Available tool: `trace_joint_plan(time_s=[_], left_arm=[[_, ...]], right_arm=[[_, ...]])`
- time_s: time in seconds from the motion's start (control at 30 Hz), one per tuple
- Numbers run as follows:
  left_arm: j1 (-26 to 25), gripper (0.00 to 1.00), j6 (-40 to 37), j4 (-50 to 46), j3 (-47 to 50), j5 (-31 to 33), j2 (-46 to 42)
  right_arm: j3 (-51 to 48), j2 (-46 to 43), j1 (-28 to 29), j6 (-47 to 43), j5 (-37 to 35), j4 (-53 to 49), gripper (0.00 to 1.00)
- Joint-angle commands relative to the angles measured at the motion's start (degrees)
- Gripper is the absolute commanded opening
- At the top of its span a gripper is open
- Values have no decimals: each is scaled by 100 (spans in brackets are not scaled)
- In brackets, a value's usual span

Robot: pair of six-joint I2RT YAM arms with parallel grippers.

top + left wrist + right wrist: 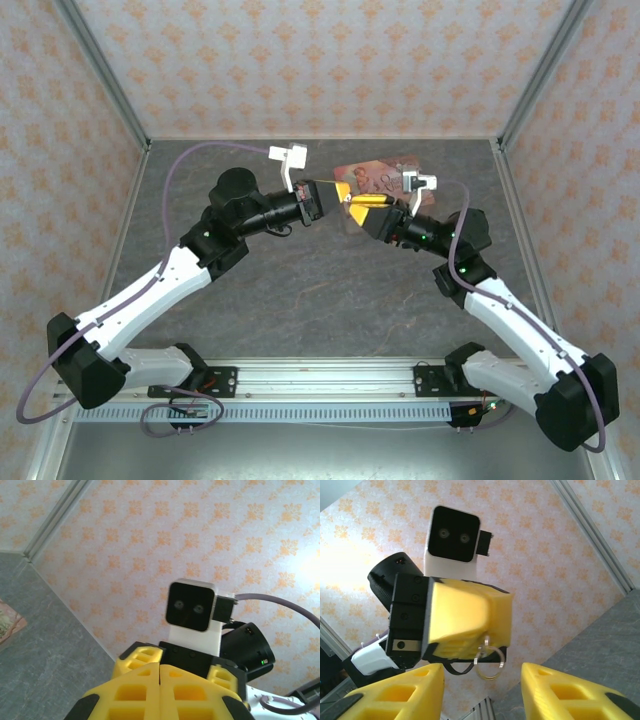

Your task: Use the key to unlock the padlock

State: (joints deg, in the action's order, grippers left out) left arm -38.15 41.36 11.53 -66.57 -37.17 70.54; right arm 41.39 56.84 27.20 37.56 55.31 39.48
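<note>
**A:** Where do the two arms meet?

**B:** Above the far middle of the tabletop. The left fingers point in from the left and the right fingers from the right. Their tips are just beside each other, with the left ones slightly farther.

**A:** And the box?

**B:** The box lies on the tabletop behind the fingers, a little to the right, near the far wall.

**A:** What faces the right wrist?

**B:** The left fingers are straight ahead, above the gap between the right pair. A ring hangs just beneath them.
</note>
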Motion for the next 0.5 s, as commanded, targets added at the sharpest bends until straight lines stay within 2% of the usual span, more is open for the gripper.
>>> trace_joint_plan(time_s=[0.0, 0.47], left_arm=[[1, 0, -225, 177, -2, -210, -147], [-43, 0, -234, 183, 3, -273, -87]], right_arm=[[277, 50, -12, 92, 50, 352, 41], [449, 227, 5, 102, 155, 308, 29]])
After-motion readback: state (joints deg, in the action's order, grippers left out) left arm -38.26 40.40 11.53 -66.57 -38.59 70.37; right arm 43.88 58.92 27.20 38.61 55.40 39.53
